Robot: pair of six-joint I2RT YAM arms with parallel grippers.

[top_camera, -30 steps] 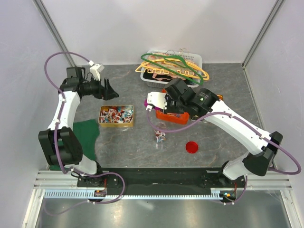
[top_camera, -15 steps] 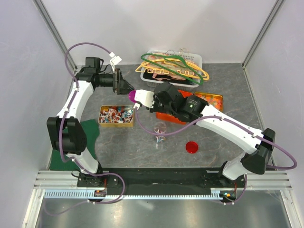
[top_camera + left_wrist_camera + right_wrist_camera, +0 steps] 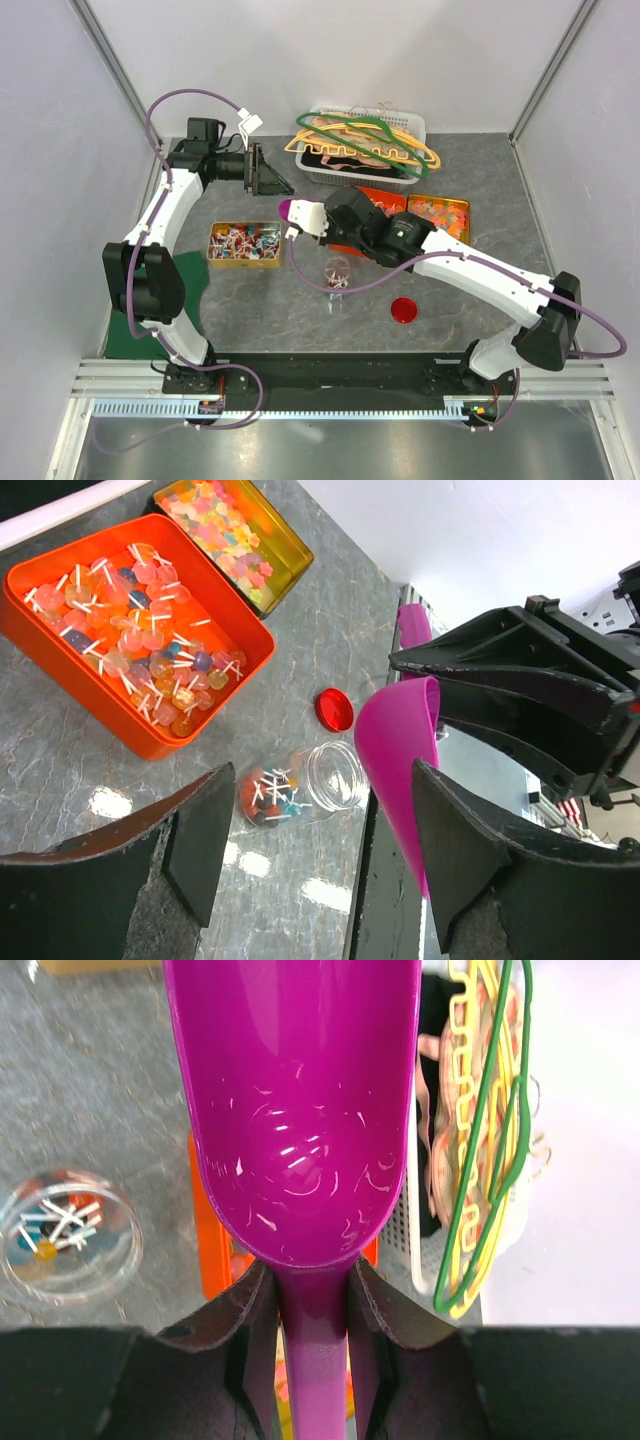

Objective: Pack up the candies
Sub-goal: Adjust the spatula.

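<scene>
From above, we see the candies (image 3: 243,243) in a gold tin (image 3: 245,263), some in the glass jar (image 3: 337,278). Left wrist: our left gripper (image 3: 320,800) gapes wide. Right wrist: our right gripper (image 3: 312,1320) clamps the purple scoop (image 3: 300,1110)

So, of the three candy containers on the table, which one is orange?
The middle one, a tray holding round sweets on white sticks. The others differ in colour: a yellow tin beside it, a second yellow tin farther left.
</scene>
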